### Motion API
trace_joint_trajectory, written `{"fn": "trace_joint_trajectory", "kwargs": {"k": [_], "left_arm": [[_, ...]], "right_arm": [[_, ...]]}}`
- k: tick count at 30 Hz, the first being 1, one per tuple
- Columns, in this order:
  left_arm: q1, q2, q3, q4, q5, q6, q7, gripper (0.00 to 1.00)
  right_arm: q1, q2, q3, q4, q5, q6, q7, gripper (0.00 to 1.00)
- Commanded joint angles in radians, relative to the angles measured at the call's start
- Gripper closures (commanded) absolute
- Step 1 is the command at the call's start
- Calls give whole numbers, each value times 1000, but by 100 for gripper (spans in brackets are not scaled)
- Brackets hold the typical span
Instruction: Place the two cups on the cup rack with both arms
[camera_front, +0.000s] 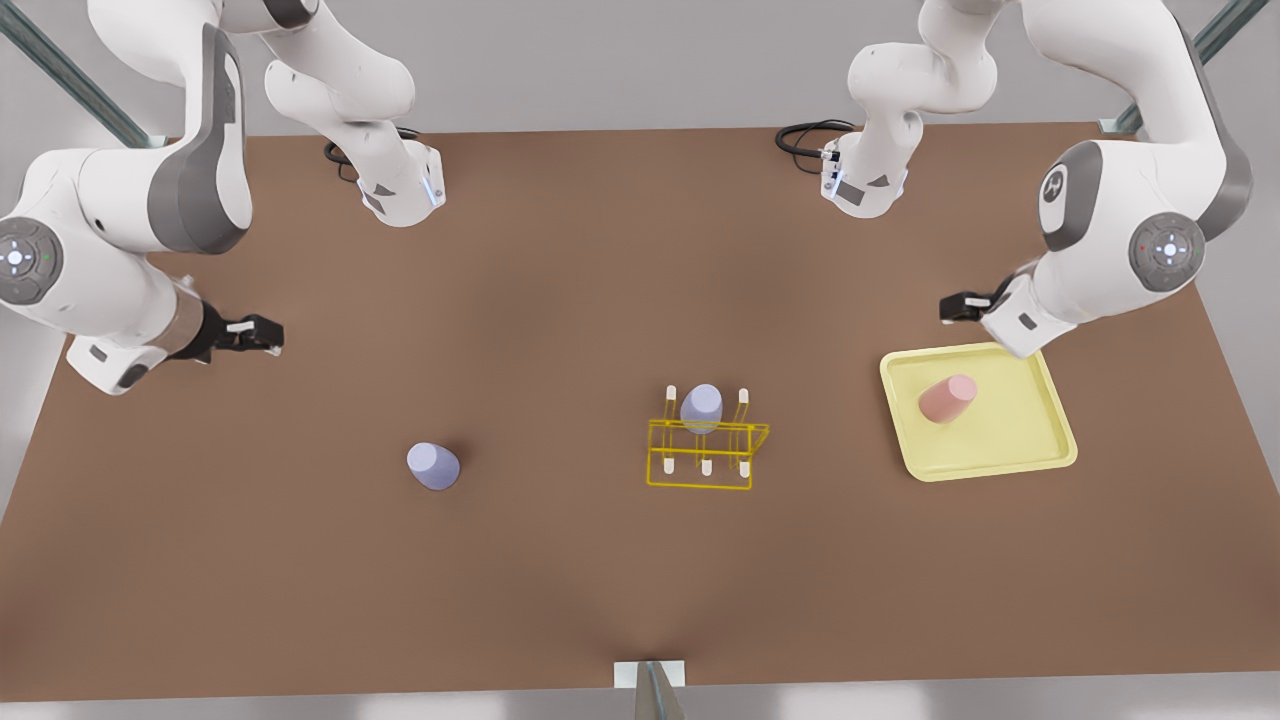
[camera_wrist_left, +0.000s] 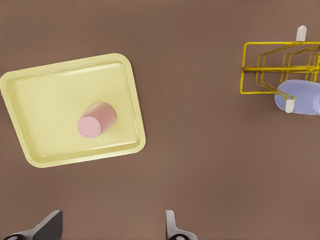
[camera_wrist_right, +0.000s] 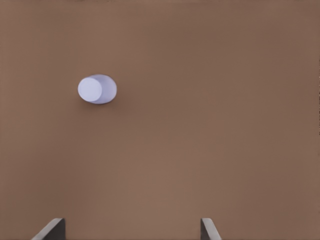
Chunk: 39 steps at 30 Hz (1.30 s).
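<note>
We find no readable words, brands or numbers on anything here. The only marks we see are small symbols on the arms: a round logo on one arm's grey joint cover (camera_front: 1053, 186), too small for us to read, and dot patterns on the joint caps (camera_front: 1166, 250).

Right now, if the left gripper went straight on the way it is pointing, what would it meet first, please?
Probably bare table. The left gripper, fingers open, points down near the yellow tray holding the pink cup, and seems aimed just beside the tray; depth is unclear.
</note>
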Motion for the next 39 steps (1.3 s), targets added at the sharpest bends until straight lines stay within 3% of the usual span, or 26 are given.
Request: {"fn": "trace_joint_trajectory", "kwargs": {"k": [1,4,8,14,23,37,39], "left_arm": [[-18,-1,0,1,0,78,1,0],[38,64,6,-12,3,112,4,0],[74,94,112,-295,3,551,202,0],[86,171,115,-435,1,801,234,0],[98,237,115,-489,1,832,234,0],[103,289,114,-568,0,971,234,0],[103,289,114,-568,0,971,234,14]], "right_arm": [[-2,-2,0,0,3,90,-67,0],[24,122,3,-9,-6,163,-53,0],[55,323,5,-25,2,450,-1,0],[98,431,6,-34,52,657,48,0],[205,460,2,-89,2,725,323,0],[193,426,-3,-304,2,941,323,0],[194,424,-3,-322,2,953,327,0]]}}
